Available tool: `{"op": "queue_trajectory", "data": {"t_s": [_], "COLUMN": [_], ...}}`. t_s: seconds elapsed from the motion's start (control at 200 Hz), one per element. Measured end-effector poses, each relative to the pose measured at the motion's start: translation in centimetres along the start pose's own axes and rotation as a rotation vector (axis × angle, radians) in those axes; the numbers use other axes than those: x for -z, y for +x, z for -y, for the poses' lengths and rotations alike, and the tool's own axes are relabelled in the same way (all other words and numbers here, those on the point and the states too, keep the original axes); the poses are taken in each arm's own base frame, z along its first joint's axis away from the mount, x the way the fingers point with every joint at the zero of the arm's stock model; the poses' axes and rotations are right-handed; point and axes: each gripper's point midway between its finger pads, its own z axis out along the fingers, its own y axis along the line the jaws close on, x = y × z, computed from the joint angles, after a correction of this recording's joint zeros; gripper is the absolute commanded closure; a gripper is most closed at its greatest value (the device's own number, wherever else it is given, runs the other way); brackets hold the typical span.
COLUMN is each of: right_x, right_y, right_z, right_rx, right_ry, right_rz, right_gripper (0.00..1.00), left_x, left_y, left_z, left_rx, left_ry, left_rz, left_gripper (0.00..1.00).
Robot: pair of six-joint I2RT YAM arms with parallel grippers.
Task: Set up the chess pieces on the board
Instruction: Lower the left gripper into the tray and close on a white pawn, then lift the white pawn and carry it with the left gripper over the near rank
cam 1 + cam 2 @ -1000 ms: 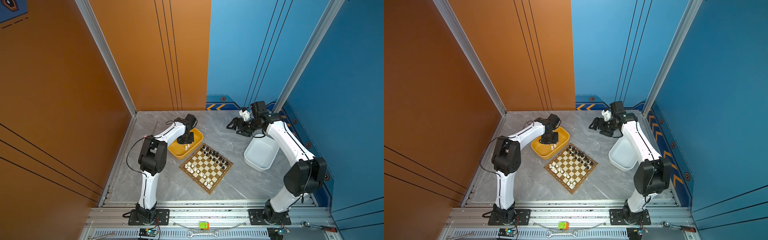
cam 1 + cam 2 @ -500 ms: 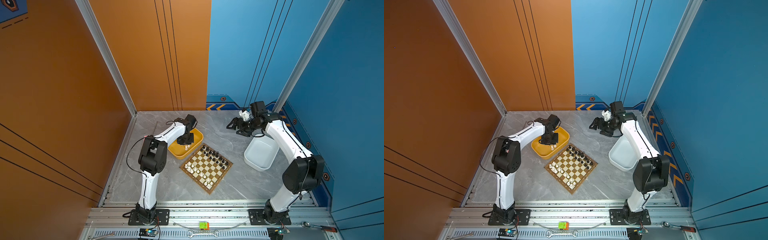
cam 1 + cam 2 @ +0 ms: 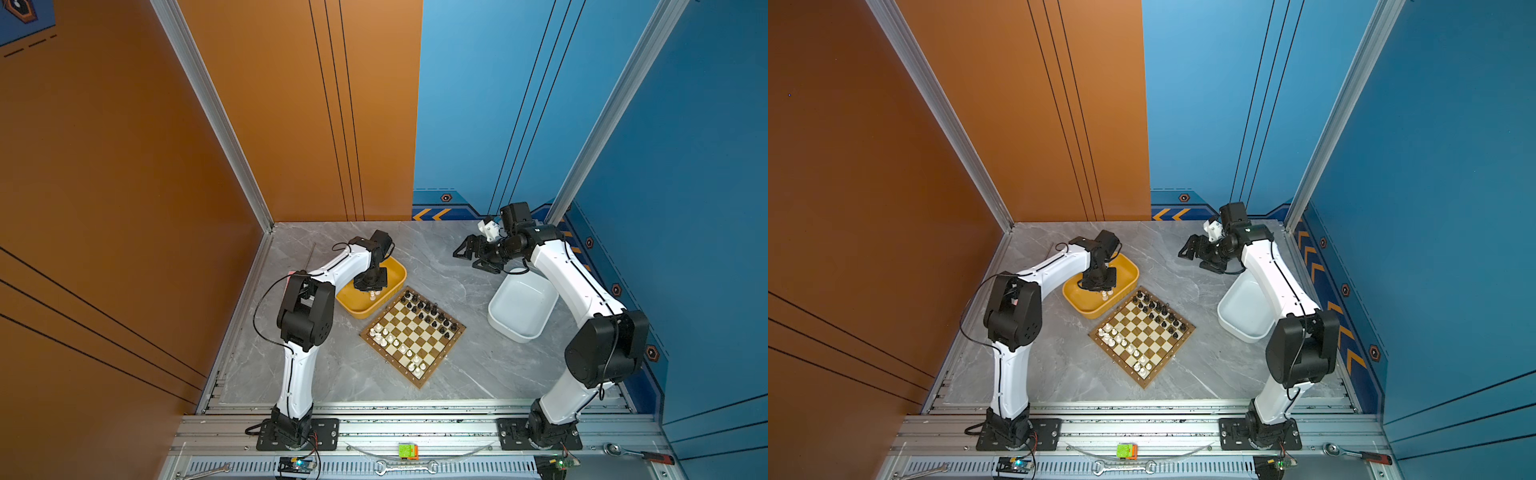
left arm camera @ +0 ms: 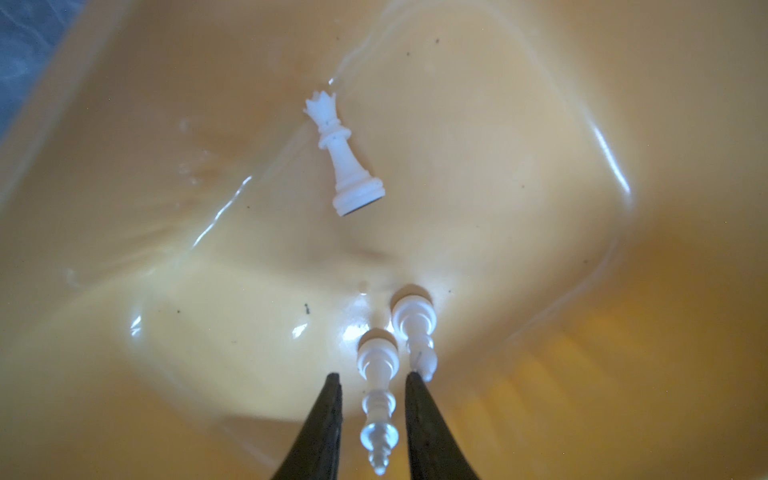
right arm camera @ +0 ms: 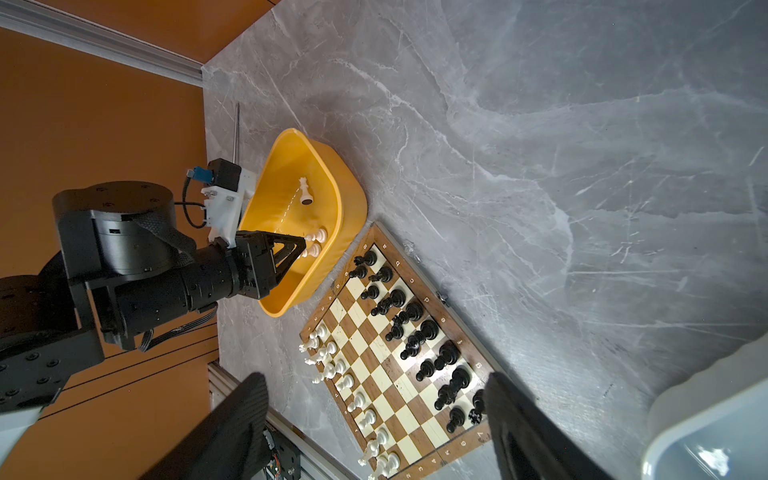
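A: Where r we?

B: Our L pincer (image 4: 374, 376) is down in the yellow tub (image 4: 519, 166). It has one finger on each side of a tall white piece (image 4: 377, 361) that stands up. The jaws r close in, but a thin gap shows on both sides, so we're not pinching it yet.

A: How do we do it well?

B: We think we should squeeze slow, keep the piece in the middle & grab the thin neck, not the tip. Then we lift straight up til it's over the tub wall. Only then do we go to the board (image 3: 415, 336).

A: What's in the way?

B: A 2nd white piece (image 4: 414, 320) stands just beside it, v. close to one finger. We can't tell if they touch, and we could tip it. A white queen (image 4: 343, 158) lies on its side further off, no prob.

A: And the board?

B: It's just beside the tub. Black pcs (image 3: 428, 311) look to fill their side. White pcs (image 3: 384, 336) have gaps, so ours should go there. It's tight w/ neighbours close, so we set it down gently.

A: R pincer (image 5: 374, 378)?

B: It's wide open & empty, up in the air near the white tub (image 3: 519, 305), well away from us. A thin metal rod (image 5: 237, 133) lies on the table (image 3: 478, 365) by the yellow tub, not in our path.
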Motion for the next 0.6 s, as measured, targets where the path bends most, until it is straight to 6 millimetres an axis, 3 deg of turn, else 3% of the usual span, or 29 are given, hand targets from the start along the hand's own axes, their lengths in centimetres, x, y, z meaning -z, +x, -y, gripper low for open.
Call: {"op": "queue_trajectory", "data": {"t_s": [0.396, 0.601], "right_x": [0.1, 0.9], "right_y": [0.7, 1.2], "right_z": [-0.7, -0.8], "right_rx": [0.016, 0.024], "right_ry": [-0.004, 0.006], "right_rz": [-0.004, 0.012], "right_gripper": [0.16, 0.16], "left_x": [-0.4, -0.4], "left_y": [0.6, 0.6], "left_z": [-0.2, -0.1], "left_rx": [-0.017, -0.03], "left_ry": [-0.005, -0.002], "left_rz": [-0.018, -0.02], "left_gripper": [0.73, 0.94]}}
